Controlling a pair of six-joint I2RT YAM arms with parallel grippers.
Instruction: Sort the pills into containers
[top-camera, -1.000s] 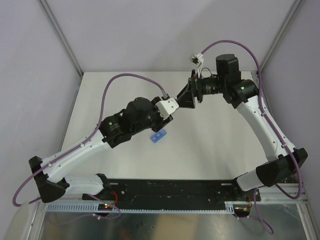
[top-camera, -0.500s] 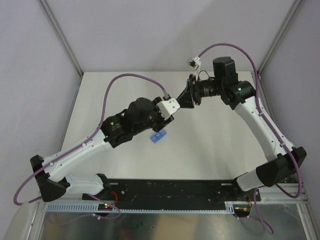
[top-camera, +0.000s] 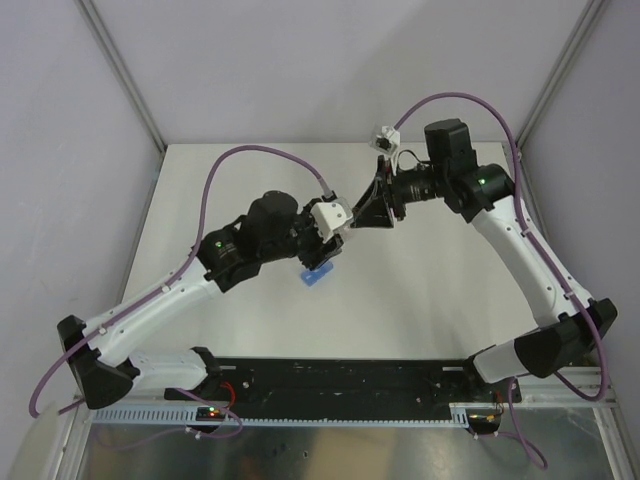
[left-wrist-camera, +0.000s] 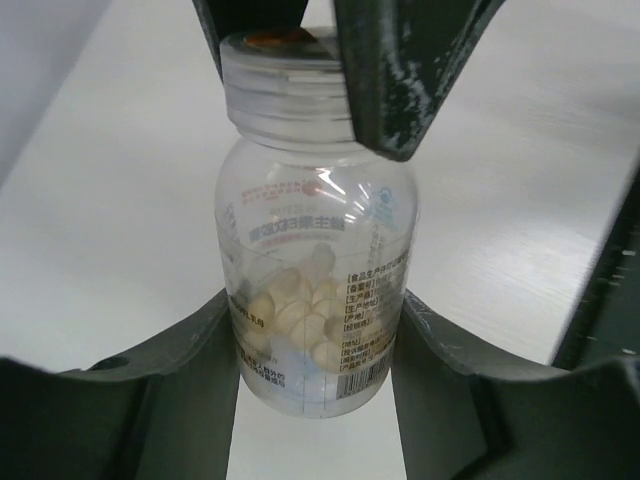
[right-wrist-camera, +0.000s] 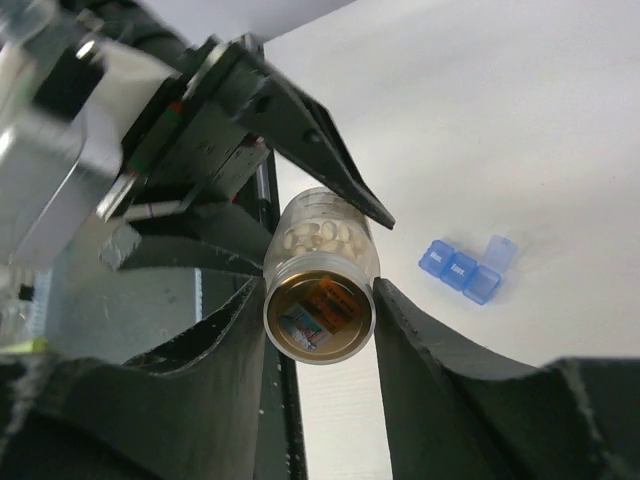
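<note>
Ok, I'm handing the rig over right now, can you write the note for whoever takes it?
Left pincer: shut on the body of the clear bottle, held above the table.
Right pincer: shut on the bottle's cap, which is on.
Pills: pale, all inside the bottle.
Blue container strip: lying on the table, one lid apparently flipped open, no pills seen in it.
Done: bottle lifted, cap gripped.
Left: unscrew the cap, then portion pills into the compartments.
</note>
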